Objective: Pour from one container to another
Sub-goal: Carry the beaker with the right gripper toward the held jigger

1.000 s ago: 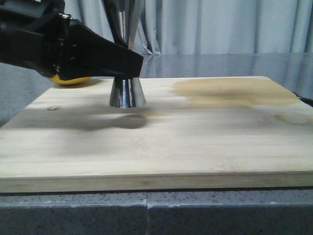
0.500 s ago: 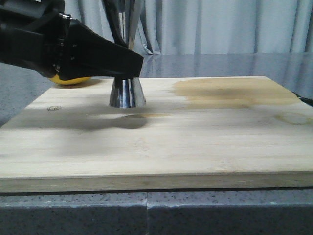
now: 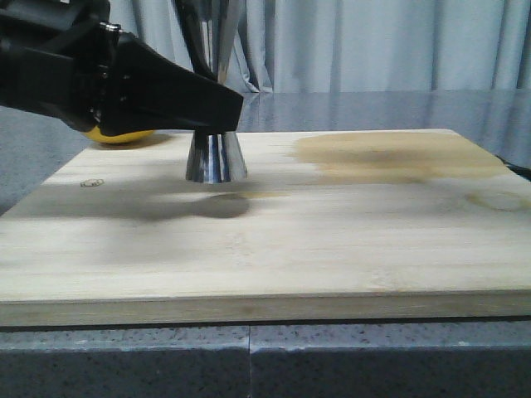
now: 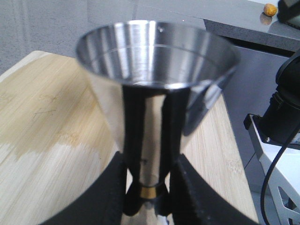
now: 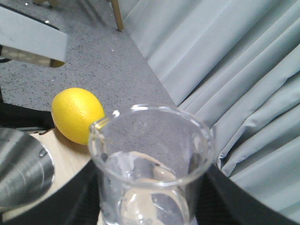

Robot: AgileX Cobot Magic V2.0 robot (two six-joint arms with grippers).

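Steel jigger (image 4: 157,89) is pinched at its waist by your left gripper (image 4: 149,197), right gripper (image 5: 150,206) holds the glass beaker (image 5: 152,164) just beside its rim, so looks like pre-pour: tip that lip over the cup.

Front view: soft even light, slightly hazy, low contrast. Broad dark shadow on wooden board (image 3: 332,240) left of centre, under black arm. Left wrist view: jigger (image 4: 154,93) close, blurred, bright vertical glare streaks. Right wrist view: beaker (image 5: 150,168) rim soft-focus, lemon (image 5: 77,115) vividly lit, curtain smooth.
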